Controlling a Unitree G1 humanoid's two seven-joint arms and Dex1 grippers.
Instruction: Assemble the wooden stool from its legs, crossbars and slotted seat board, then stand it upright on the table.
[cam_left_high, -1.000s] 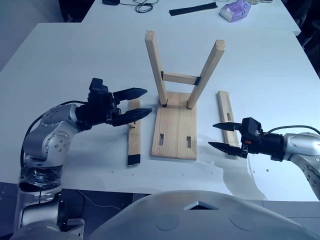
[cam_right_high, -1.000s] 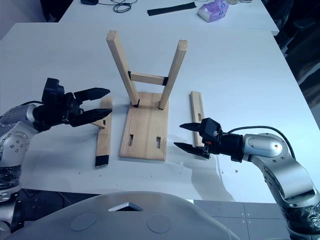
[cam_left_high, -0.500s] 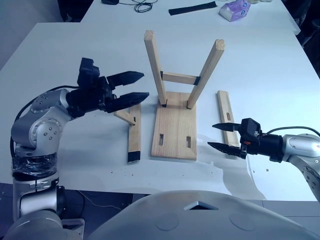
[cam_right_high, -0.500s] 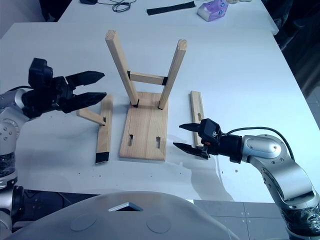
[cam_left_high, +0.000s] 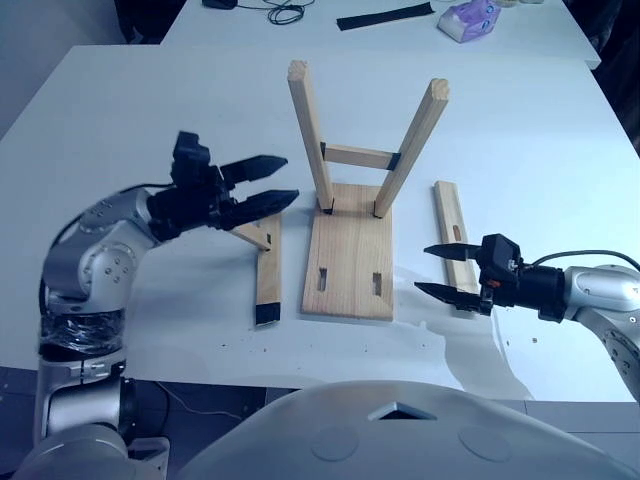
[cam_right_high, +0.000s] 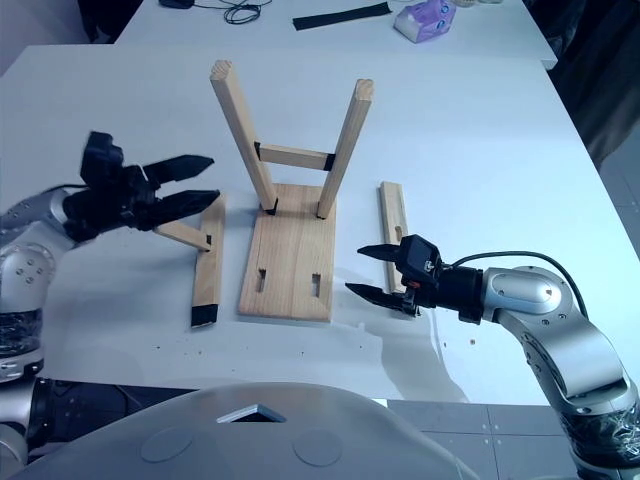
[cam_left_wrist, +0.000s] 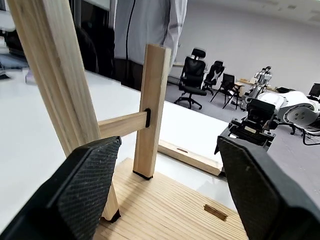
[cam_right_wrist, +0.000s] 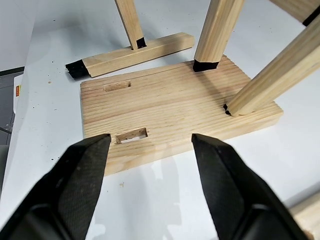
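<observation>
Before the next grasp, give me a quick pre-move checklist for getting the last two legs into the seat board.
1. Left gripper open: ok.
2. Right gripper open: ok.
3. Near slots in seat board empty: ok.
4. Upright legs standing in the far slots, joined by crossbar: ok.
5. Left loose leg flat beside the board, second crossbar plugged into it: ok.
6. Second crossbar joined to right loose leg: not ok; that leg lies alone on the board's other side.
</observation>
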